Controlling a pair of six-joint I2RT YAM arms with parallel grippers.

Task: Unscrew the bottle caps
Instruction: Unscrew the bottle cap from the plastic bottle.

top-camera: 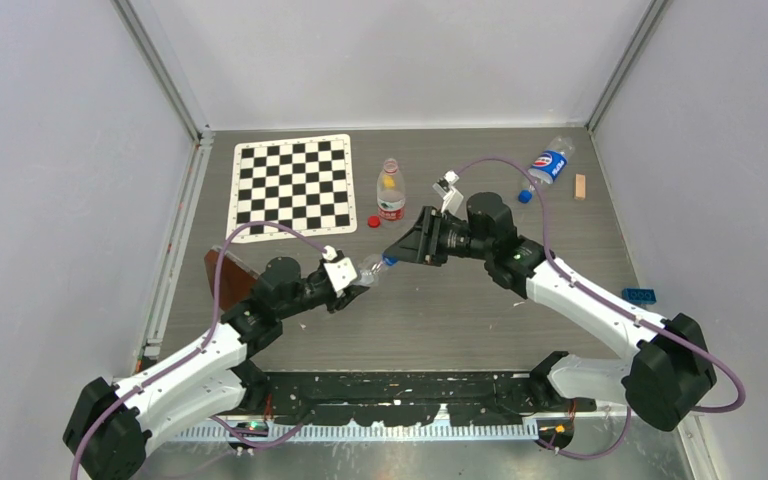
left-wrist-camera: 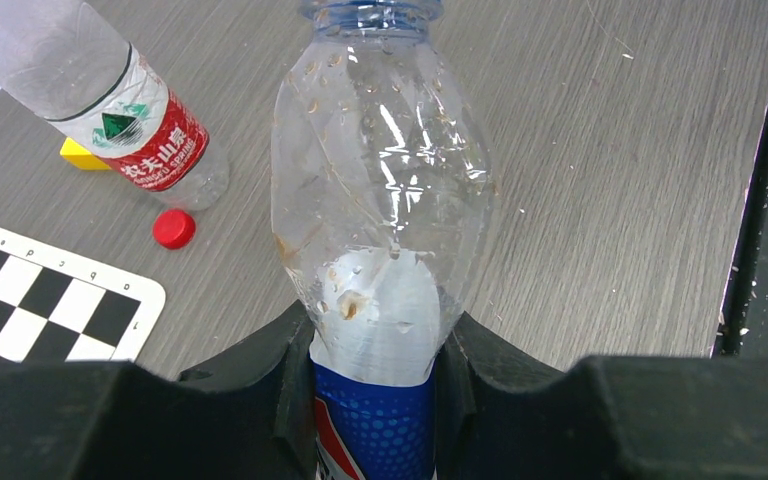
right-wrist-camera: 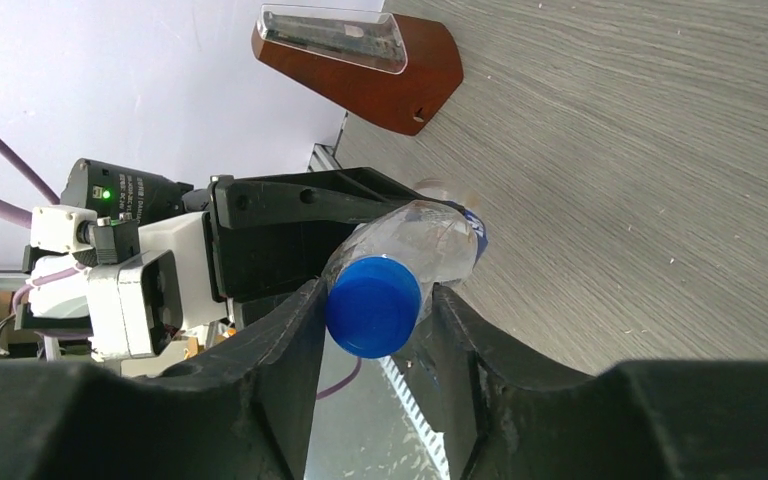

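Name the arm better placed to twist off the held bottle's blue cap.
Right. The right gripper straddles the blue cap, a finger each side; the left gripper is clamped on the bottle, steadying it.

Open bench (top-camera: 430,320) is stretching between its near edge and the held bottle (top-camera: 370,268). Behind it, an upright red-label bottle (top-camera: 391,190) and a loose red cap (top-camera: 373,222) are narrowing the way. A brown wedge (top-camera: 228,275) is apparently crowding the left arm (top-camera: 210,350), and a blue brick (top-camera: 639,295) is sitting near the right arm (top-camera: 580,295).
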